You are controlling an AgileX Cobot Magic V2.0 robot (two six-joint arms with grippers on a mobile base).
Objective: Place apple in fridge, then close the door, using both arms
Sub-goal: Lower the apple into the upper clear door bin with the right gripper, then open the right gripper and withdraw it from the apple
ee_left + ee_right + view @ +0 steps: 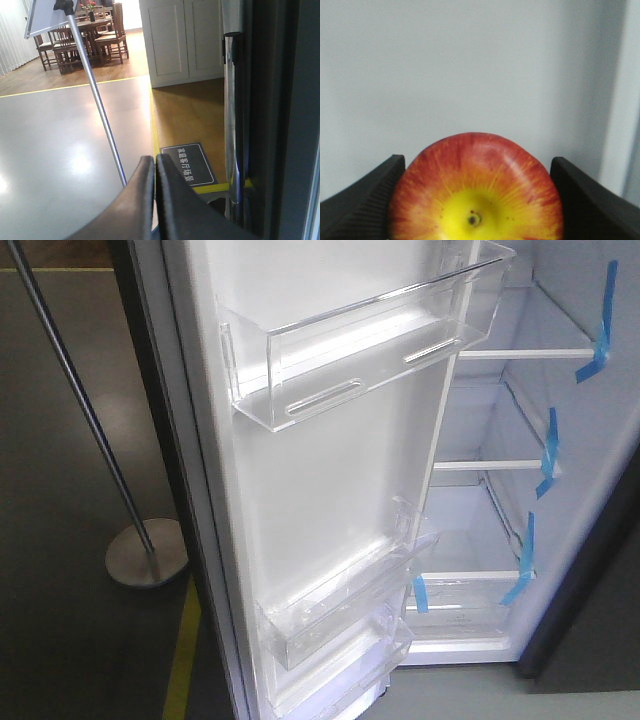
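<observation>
Bright room, polished floor, dining corner at the back

We look across a glossy grey floor (45, 140) with a soft patch of glare (80, 160), and a yellow line (75, 86) splits it from the brown wooden floor (190, 110), where we spot a dark mat (189, 166) with white characters. At the back we see white cabinet doors (182, 40), a wooden dining table (92, 22) ringed by wooden chairs (111, 37), red flowers (90, 5) on top, and pale curtains (12, 45) far left. A slanting metal pole (100, 107) carries a board (47, 15). In the front view we catch a round metal base (147, 552) on dark floor, with a yellow strip (183, 650) near it.
</observation>
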